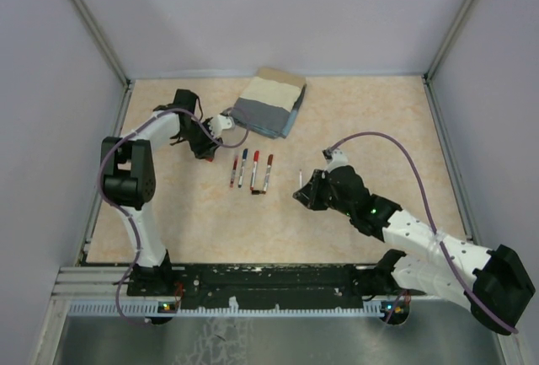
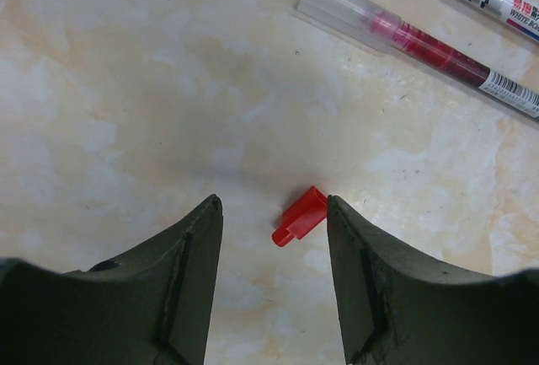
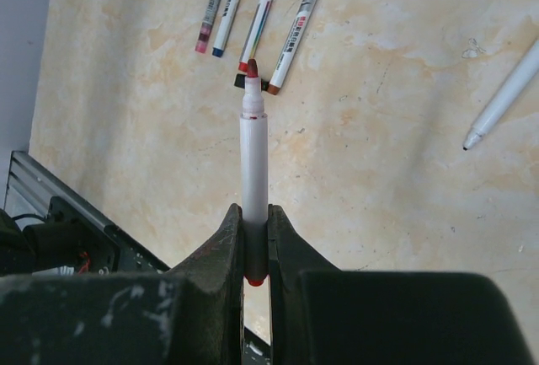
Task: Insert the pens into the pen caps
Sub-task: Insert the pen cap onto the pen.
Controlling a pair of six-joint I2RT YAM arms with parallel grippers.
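Left pincer [image 2: 271,210] of mine hovered low over the marbled table [image 2: 101,87], its fingers apart and straddling a small red cap [image 2: 300,217] that lay on its side. The cap sat off-centre, just beside or touching one pad; I could not tell which. I held the gap wider than the cap so that a pad could come down on either side of it.

My right pincer [image 3: 255,213] was clamped on the tail end of a red-tipped marker [image 3: 253,142]. Its bare nib pointed away from me and most of the barrel was left free, which I judged gave the cap room to slide on.

Four other pens [image 1: 251,171] lay in a row between my arms, near the folded cloth [image 1: 268,102].

Next, I reckoned, the cap had to be gripped with its open end facing the nib. Lying askew as it did, it could roll or tip out of the pads.
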